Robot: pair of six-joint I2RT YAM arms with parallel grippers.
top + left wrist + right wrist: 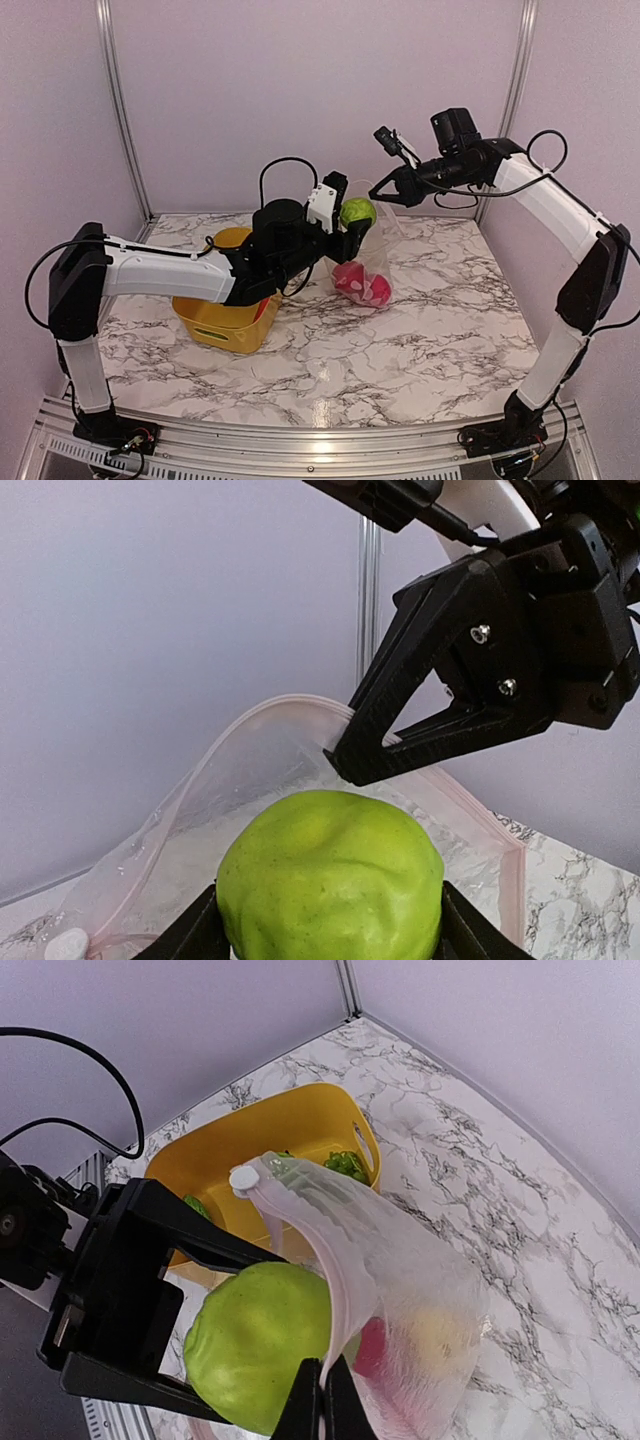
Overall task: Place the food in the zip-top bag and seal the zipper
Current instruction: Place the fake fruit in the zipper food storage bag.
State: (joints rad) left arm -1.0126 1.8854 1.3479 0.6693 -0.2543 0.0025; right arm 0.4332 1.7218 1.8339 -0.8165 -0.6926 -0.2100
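My left gripper (pixel 357 222) is shut on a round green toy fruit (pixel 357 212) and holds it in the air at the mouth of the clear zip-top bag (pixel 372 262). The fruit fills the left wrist view (pixel 330 875) between my fingers. My right gripper (pixel 378 192) is shut on the bag's pale pink zipper strip (pixel 335 1290) and holds the bag up, mouth open. Red (pixel 362 285) and yellowish (pixel 440 1330) food pieces lie in the hanging bag's bottom. The zipper's white slider (pixel 243 1178) sits at the strip's far end.
A yellow bin (pixel 225 320) stands on the marble table under my left arm, and green food pieces (pixel 345 1165) remain in it. Purple walls close the back and sides.
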